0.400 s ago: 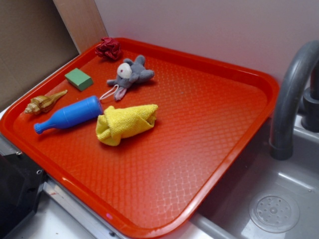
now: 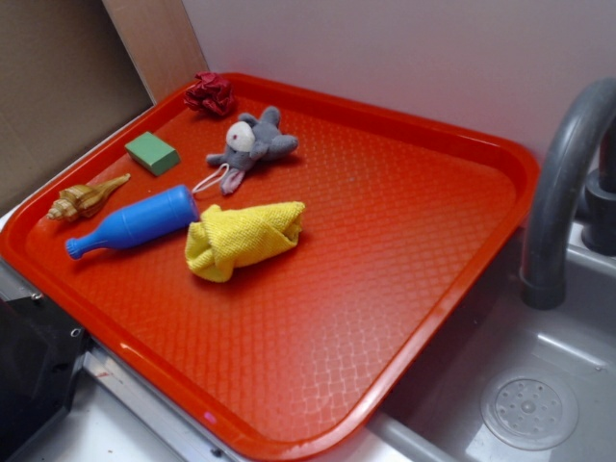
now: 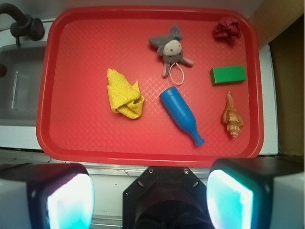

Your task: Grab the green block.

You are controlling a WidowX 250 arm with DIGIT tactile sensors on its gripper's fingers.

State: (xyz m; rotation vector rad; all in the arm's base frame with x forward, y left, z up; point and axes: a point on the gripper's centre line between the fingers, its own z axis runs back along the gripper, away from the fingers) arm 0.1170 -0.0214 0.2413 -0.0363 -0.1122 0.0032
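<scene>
On red tray [image 2: 500, 164], green block [image 2: 152, 153] lies untouched; pincer [image 3: 150, 200] spread wide, high above, empty.

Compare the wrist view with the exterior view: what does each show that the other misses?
Only the wrist view shows the gripper, its fingers spread wide, high above the tray's near edge.

Only the exterior view shows the sink drain.

Both show the red tray carrying the green block, grey plush mouse, blue bottle, yellow cloth, shell and dark red crumpled item, plus the faucet.
</scene>
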